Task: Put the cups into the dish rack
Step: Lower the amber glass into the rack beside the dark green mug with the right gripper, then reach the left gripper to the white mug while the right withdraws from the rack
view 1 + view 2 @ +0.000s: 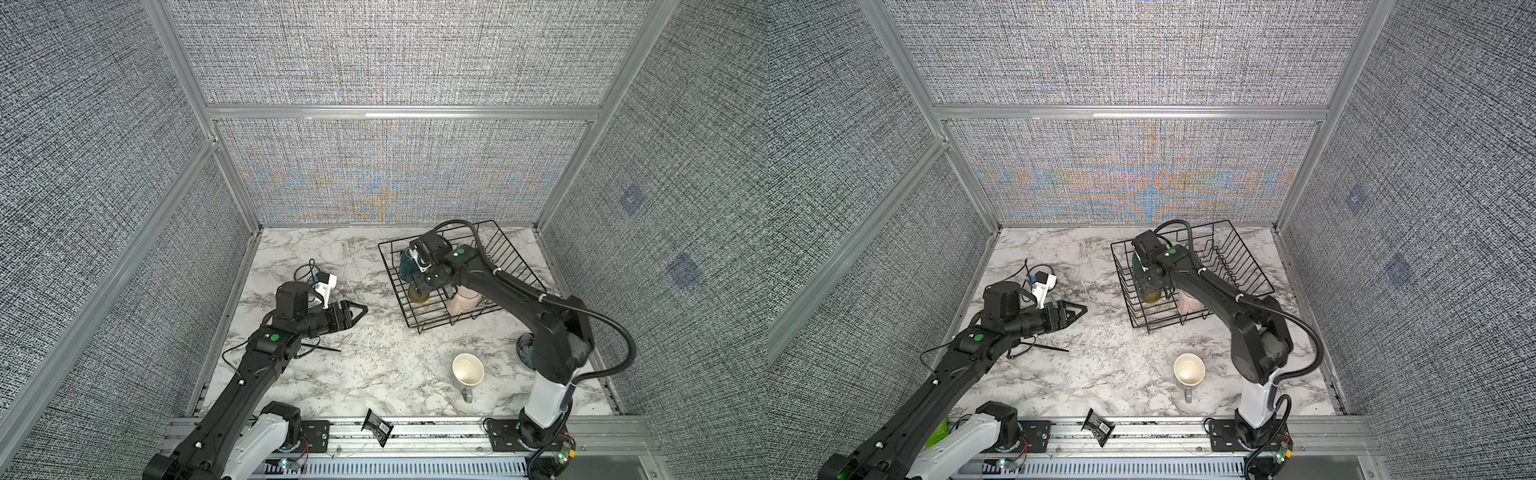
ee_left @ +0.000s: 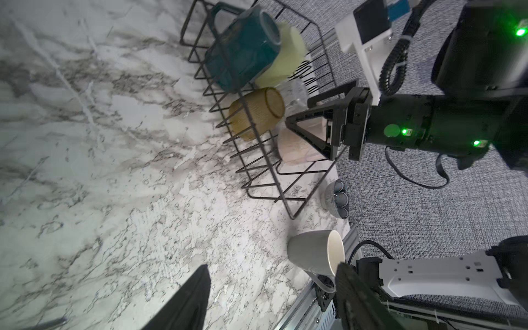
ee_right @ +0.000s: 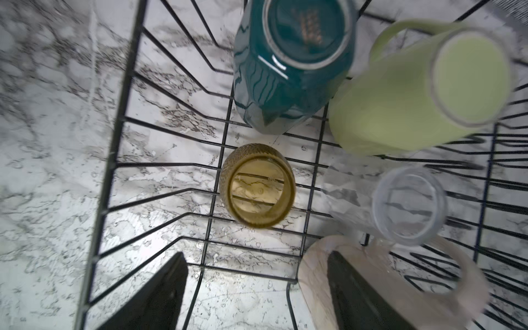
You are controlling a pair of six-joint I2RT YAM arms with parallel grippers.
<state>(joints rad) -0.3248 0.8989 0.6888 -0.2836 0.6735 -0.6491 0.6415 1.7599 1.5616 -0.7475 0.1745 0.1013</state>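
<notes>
Right gripper (image 3: 255, 254) hovers inside the rack (image 1: 511, 257), fingers spread and empty, just above the upturned amber tumbler (image 3: 258, 185). Teal mug (image 3: 285, 65) and green mug (image 3: 414, 94) lean bottom-up side by side in the rack, with the clear glass (image 3: 405, 205) and pink mug (image 3: 313, 277) near them on the wires. The grey mug (image 1: 467, 370) stands upright on the table (image 1: 374, 374), outside the rack, near the right arm's base. Left gripper (image 1: 361, 311) hangs over the table's left side, fingers parted, holding nothing
</notes>
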